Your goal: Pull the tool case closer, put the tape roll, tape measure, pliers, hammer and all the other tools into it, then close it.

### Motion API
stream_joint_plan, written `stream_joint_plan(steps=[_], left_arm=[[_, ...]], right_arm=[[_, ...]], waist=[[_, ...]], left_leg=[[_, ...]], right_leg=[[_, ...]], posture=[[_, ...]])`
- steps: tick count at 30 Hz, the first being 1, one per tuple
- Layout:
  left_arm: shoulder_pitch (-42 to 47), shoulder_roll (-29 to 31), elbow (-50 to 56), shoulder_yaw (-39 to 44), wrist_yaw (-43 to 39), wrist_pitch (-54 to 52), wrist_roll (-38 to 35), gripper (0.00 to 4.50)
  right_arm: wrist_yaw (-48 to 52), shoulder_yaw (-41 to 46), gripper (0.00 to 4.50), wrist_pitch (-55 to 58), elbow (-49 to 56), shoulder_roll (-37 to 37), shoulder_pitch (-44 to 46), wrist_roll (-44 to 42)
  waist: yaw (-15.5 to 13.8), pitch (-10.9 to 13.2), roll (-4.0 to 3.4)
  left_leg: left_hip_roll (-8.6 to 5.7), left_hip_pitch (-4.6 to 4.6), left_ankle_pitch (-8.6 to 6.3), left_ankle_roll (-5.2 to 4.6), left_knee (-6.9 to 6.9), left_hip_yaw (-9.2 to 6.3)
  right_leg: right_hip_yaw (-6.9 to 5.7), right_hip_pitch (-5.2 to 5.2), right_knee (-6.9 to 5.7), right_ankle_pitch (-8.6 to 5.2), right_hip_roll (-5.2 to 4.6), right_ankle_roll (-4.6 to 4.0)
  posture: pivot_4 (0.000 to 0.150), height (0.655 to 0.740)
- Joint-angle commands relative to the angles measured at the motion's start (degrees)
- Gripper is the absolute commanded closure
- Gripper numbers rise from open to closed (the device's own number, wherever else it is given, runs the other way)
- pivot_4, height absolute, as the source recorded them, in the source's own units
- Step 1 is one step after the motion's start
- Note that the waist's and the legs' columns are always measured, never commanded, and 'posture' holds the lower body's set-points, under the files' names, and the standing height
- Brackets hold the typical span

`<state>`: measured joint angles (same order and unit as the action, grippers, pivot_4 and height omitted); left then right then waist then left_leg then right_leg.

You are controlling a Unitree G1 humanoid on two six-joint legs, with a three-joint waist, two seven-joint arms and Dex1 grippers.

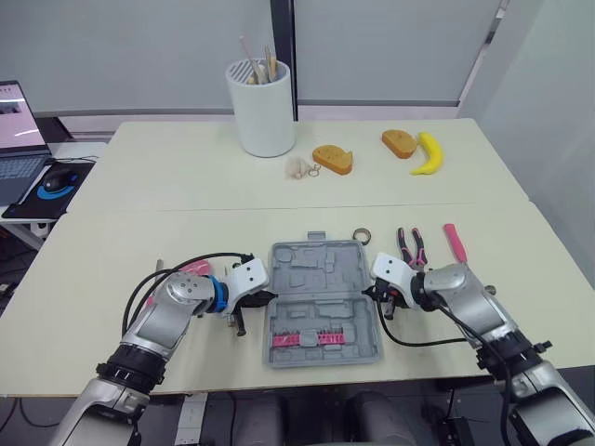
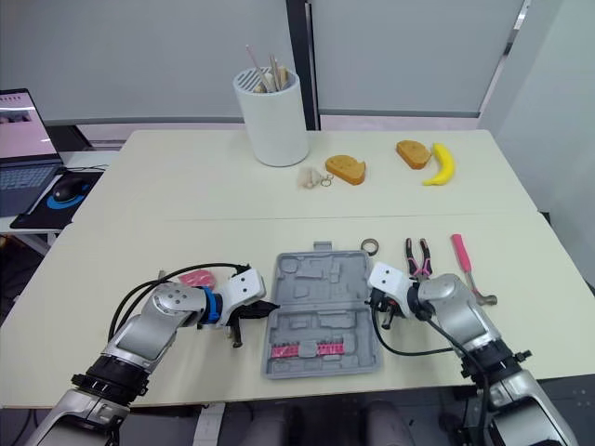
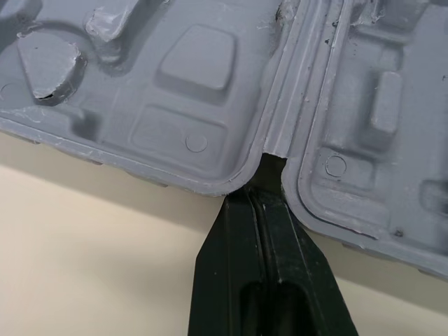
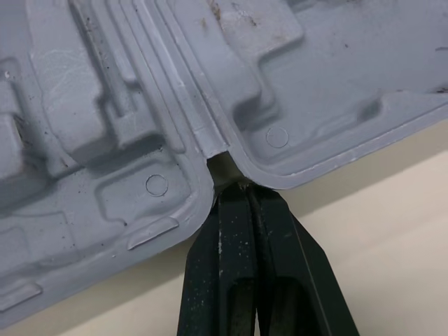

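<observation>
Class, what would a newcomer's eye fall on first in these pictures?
An open grey plastic tool case lies flat on the near half of the cream table, with the left gripper and right gripper, both shut, at its hinge ends, one from each side. Far back sit a tall white tub of sticks and a yellow banana.

You've got a pale cream rectangular tabletop (image 1: pixel 186 186) stretching well beyond the left claw (image 1: pixel 263 299) — a seam (image 1: pixel 139 210) crosses it ahead. Further off, light grey wall panels (image 1: pixel 139 46) meet a dark vertical post (image 1: pixel 282 28) — evenly lit.
</observation>
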<state>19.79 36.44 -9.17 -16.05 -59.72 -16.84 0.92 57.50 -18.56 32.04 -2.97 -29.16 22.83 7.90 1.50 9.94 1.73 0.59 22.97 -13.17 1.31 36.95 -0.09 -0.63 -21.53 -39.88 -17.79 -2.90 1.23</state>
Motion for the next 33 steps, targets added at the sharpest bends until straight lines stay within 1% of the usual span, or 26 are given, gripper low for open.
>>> stream_joint_plan(steps=[1,5,15,20,23,33], left_arm=[[0.22,-0.76,3.42,-2.04,-2.22,0.07,-0.51,4.5],[-0.56,0.1,4.43,-2.96,-4.18,-0.02,-0.65,4.5],[-5.18,3.06,10.59,-2.66,-7.58,-3.36,-1.78,4.5],[-6.66,4.17,12.02,-2.28,-7.51,-4.18,-1.93,4.5],[-7.13,4.33,11.64,-2.29,-7.34,-3.75,-1.74,4.5],[-8.45,4.96,12.44,-2.4,-7.37,-4.32,-1.76,4.5]], right_arm=[[-1.69,1.68,4.48,4.63,9.55,-0.6,-3.71,-1.99],[-3.02,2.36,4.48,9.71,16.36,-1.65,-7.98,-3.26],[-4.48,0.79,4.48,15.18,25.44,-5.2,-14.05,-6.22],[-5.5,-0.3,4.48,15.76,25.84,-5.28,-13.97,-6.95],[-5.76,-0.95,4.48,15.2,24.86,-5.33,-13.21,-7.19],[-6.15,-1.98,4.48,14.73,24.09,-6.47,-13.31,-8.35]], waist=[[-0.02,0.0,0.0],[-0.02,0.01,0.01],[0.06,0.02,0.03],[-0.03,0.02,0.04],[0.0,0.02,0.04],[0.01,0.02,0.03]], left_leg=[[0.01,0.0,0.0,0.0,-0.01,-0.01],[0.0,0.01,0.0,0.0,-0.02,-0.05],[0.02,0.01,0.0,0.0,-0.04,-0.07],[0.03,0.0,0.0,0.0,-0.03,-0.11],[0.03,0.0,-0.01,-0.01,-0.05,-0.11],[0.04,0.0,-0.01,-0.01,-0.06,-0.12]], right_leg=[[-0.01,0.0,0.0,0.0,0.01,0.0],[-0.01,0.02,0.02,-0.02,0.04,0.0],[-0.01,0.05,0.11,-0.03,0.06,0.01],[-0.04,0.09,0.16,-0.04,0.07,0.02],[-0.03,0.1,0.22,-0.12,0.08,0.17],[-0.03,0.11,0.25,-0.11,0.09,0.15]], posture=[[0.15,0.7303],[0.15,0.7303],[0.15,0.7303],[0.15,0.7303],[0.15,0.7303],[0.15,0.7303]])
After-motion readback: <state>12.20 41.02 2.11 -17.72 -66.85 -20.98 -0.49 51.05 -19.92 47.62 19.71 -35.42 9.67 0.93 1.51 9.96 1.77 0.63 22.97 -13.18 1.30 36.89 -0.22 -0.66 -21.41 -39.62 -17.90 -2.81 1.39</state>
